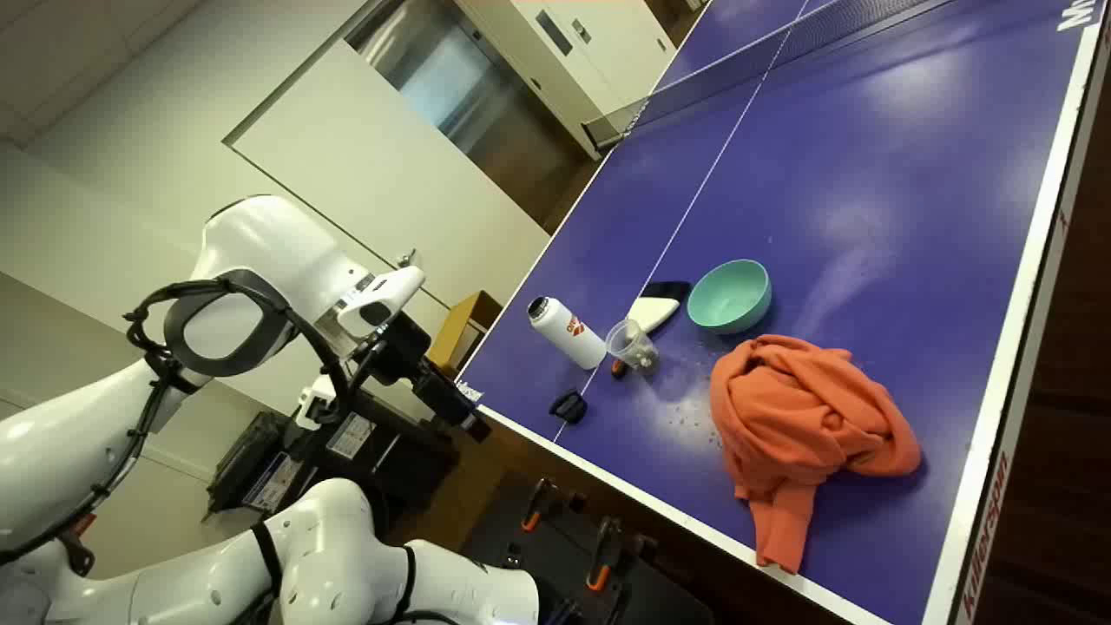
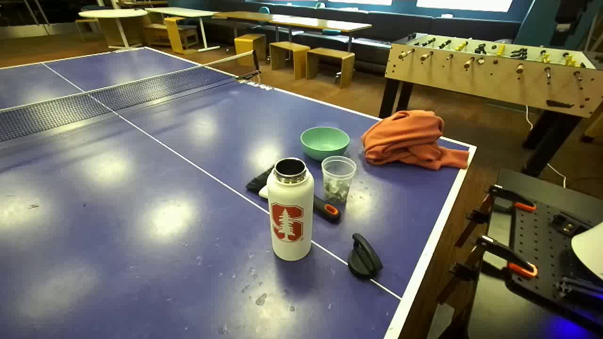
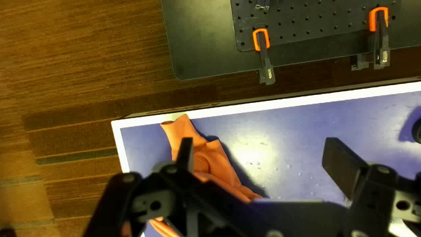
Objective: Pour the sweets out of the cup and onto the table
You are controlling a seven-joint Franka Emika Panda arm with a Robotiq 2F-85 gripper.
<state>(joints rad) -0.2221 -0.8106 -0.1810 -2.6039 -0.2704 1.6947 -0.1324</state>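
The cup (image 1: pixel 618 335) is clear, slightly whitish plastic and stands upright; it also shows beside the bottle in an exterior view (image 2: pixel 346 167). The sweets, small pale and darker pieces, lie in its lower part in both exterior views (image 1: pixel 643 358) (image 2: pixel 337 189). The table (image 1: pixel 911 191) is blue-purple with white lines. Tiny specks (image 3: pixel 287 174) lie scattered on it near the orange cloth; I cannot tell what they are. My gripper (image 3: pixel 260 154) is open and empty, fingers wide apart, above the table's near edge and away from the cup. The cup is largely hidden in the wrist view.
A white bottle (image 2: pixel 291 221) stands close to the cup. A brush (image 2: pixel 325 209) lies behind the bottle, by the cup. A black lid (image 1: pixel 568 406) lies near the table's edge. A teal bowl (image 1: pixel 731 297) and an orange cloth (image 1: pixel 807 425) sit beyond the cup. A net (image 2: pixel 141 101) crosses the table.
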